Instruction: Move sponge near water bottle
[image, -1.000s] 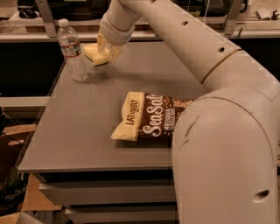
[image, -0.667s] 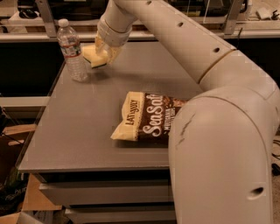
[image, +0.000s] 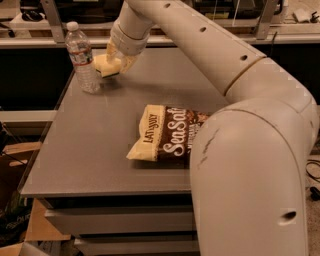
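Note:
The water bottle (image: 82, 57) stands upright at the table's far left, clear with a white cap and a label band. The pale yellow sponge (image: 103, 65) is just to its right, between the opening yellowish fingers of my gripper (image: 118, 61), low over the table surface and a short gap from the bottle. The gripper reaches down from the arm, which comes in from the upper right. The sponge's right part is covered by the fingers.
A brown and cream chip bag (image: 165, 134) lies flat in the middle of the grey table (image: 90, 155), partly hidden by my arm's big white link (image: 250, 175). Cardboard boxes (image: 35, 225) sit on the floor at the left. A shelf rail runs behind the table.
The gripper with the sponge has stayed about where it was, close to the water bottle. The bottle and the chip bag have not moved.

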